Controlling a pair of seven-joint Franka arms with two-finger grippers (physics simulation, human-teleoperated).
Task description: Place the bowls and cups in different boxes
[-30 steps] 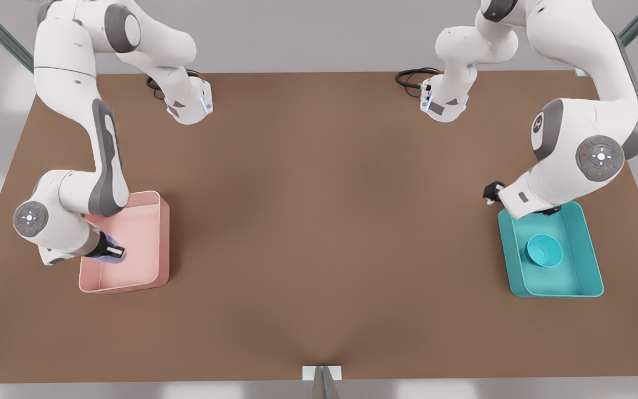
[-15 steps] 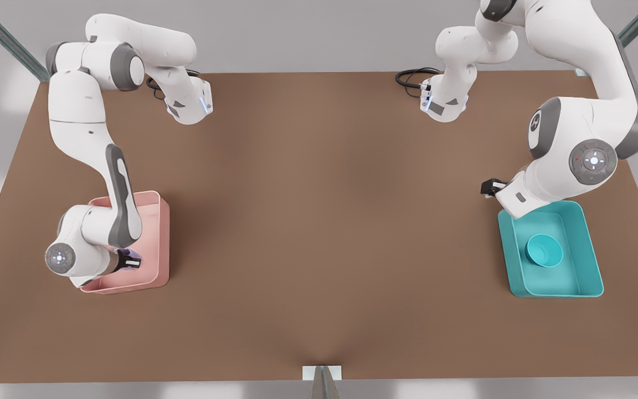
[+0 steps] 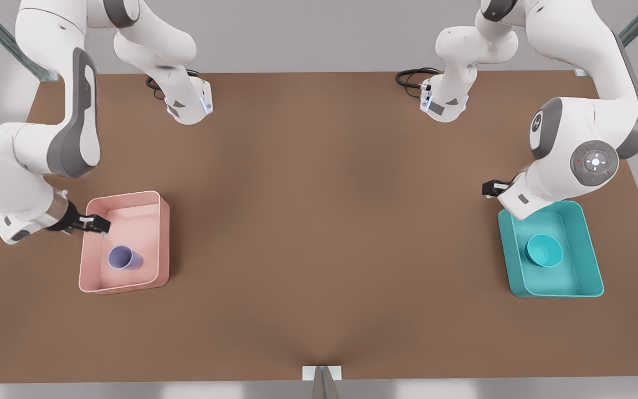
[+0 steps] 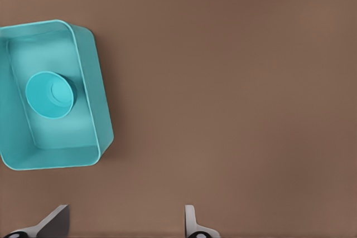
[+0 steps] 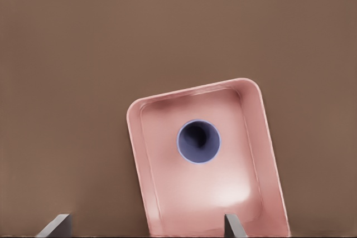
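Two boxes on the brown table (image 3: pixel 319 221). Near the front-left corner as the front view shows it: one pink box (image 3: pixel 125 244), holding one lavender cup (image 3: pixel 124 258), upright, open mouth up. Near the front-right corner: one teal box (image 3: pixel 550 256), holding one teal bowl (image 3: pixel 544 250), upright. No readable writing anywhere. Right gripper (image 3: pixel 94 224) raised over the pink box's outer rim, fingers spread, nothing between them. Left gripper (image 3: pixel 495 188) raised beside the teal box's far corner, fingers spread wide, nothing gripped.
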